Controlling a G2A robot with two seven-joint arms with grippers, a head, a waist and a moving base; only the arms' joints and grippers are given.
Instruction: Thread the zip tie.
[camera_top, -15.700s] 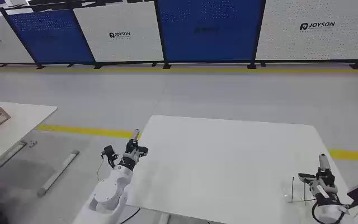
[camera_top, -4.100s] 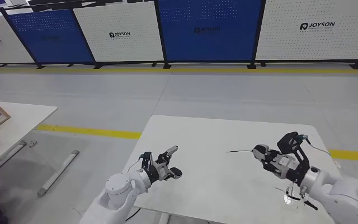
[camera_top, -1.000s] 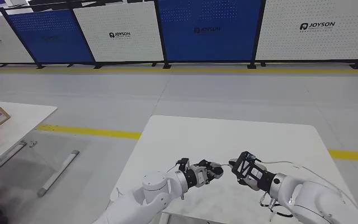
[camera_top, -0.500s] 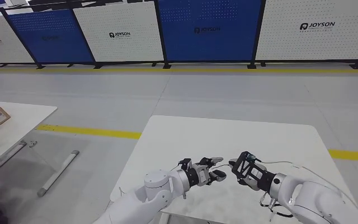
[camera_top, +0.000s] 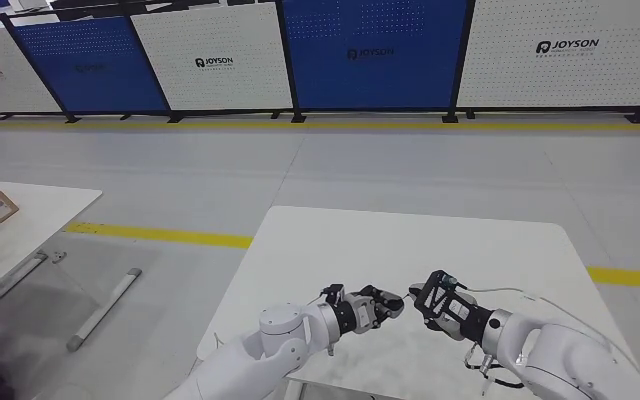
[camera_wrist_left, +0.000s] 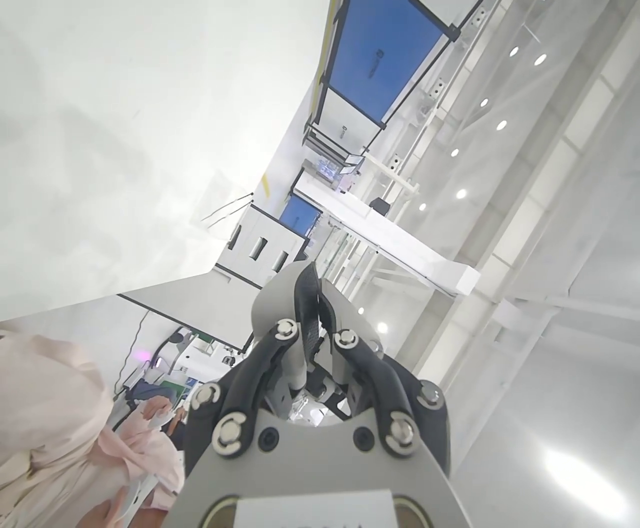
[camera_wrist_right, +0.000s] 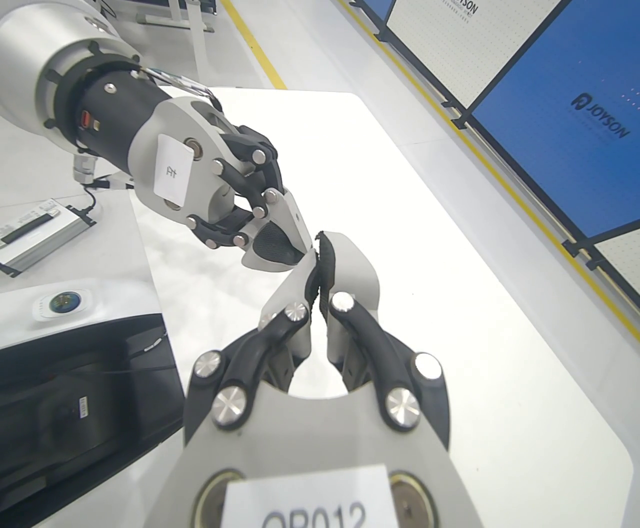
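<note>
Over the near part of the white table (camera_top: 330, 240) my two grippers meet tip to tip. The right gripper (camera_wrist_right: 320, 250) is shut, and a short black bit of the zip tie (camera_wrist_right: 322, 234) sticks out past its fingertips. The left gripper (camera_wrist_right: 302, 244) comes in from the side with its fingers closed together just in front of that tip. Whether the tie lies between the left fingers is hidden. In the top view the left gripper (camera_top: 398, 302) and right gripper (camera_top: 414, 296) almost touch. The left gripper (camera_wrist_left: 310, 280) shows its pads pressed together in its own wrist view.
Thin dark spare ties (camera_wrist_left: 225, 212) lie by the near right corner of the table. A grey box with a cable (camera_wrist_right: 45, 230) sits off the table's side. The table's front edge runs close below both grippers.
Half a second ago the left gripper stood open a little short of the right one. It has shut and moved up to the right fingertips. The right arm has kept still.
</note>
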